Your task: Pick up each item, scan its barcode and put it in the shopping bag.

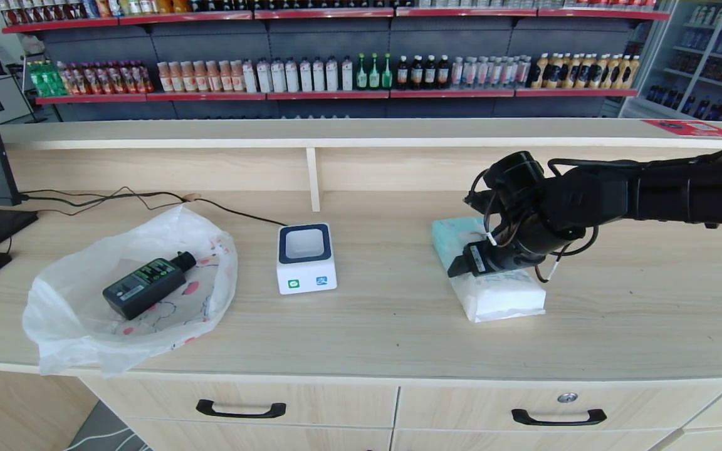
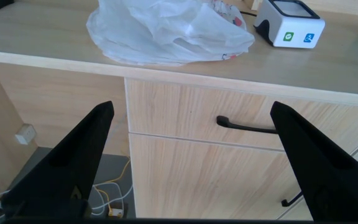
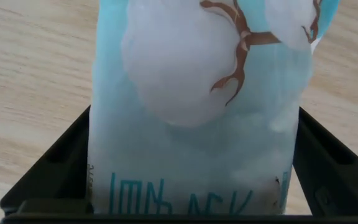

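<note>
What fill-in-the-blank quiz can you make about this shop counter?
1. The dark bottle lies in the ____.
2. Between the bag and the pack stands the ____.
3. The right gripper is down at the ____.
4. The left gripper is open, below the counter, before the ____.
Missing words: bag; scanner; pack; drawers.
</note>
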